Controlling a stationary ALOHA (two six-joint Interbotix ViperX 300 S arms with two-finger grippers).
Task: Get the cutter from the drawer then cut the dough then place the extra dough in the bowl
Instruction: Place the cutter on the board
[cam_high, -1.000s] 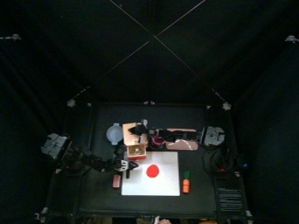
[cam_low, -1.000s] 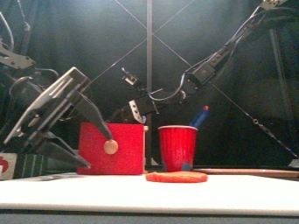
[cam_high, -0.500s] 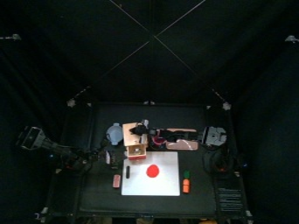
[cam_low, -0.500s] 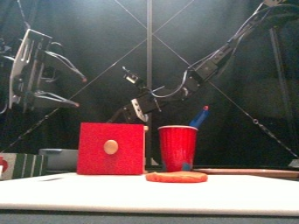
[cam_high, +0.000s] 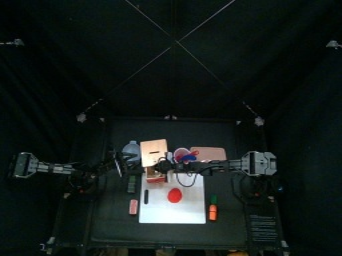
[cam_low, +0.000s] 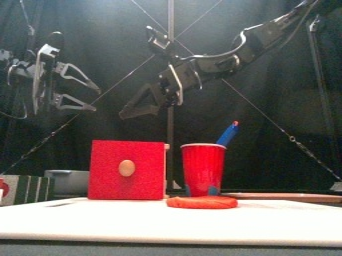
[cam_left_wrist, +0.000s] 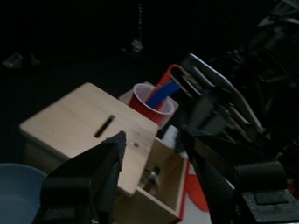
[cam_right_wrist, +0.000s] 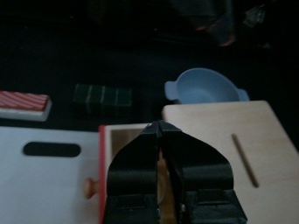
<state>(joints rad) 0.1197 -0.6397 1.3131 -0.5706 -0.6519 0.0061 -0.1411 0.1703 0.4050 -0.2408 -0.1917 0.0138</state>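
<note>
**Red drawer open, right claw shut above it**

Wood box (cam_high: 154, 150) sits at the far edge of the white board (cam_high: 198, 185). Its red drawer front (cam_low: 128, 170) stands out toward the near side, clear of the box. In the left wrist view the open drawer (cam_left_wrist: 158, 175) holds something thin and pale. It is too small to tell whether that is the cutter.

Dough (cam_high: 174, 196), a flat red disc, lies on the board near its middle, in front of the drawer. The red cup (cam_low: 203, 168) stands just right of the box with a blue knife (cam_low: 230, 132) leaning out of it. The blue-grey bowl (cam_right_wrist: 207, 85) sits left of the box, just beside it. A green sushi roll (cam_right_wrist: 103, 94) and a red striped toy (cam_right_wrist: 24, 103) lie off the board.

The right gripper (cam_right_wrist: 159, 131) hangs over the gap between drawer front and box, well above the table in the front view. Its jaws are pressed together at the tips, and nothing can be seen between them.

The left gripper (cam_left_wrist: 160, 144) is up at the left of the box, pointing toward it, with its jaws spread wide and empty.
</note>
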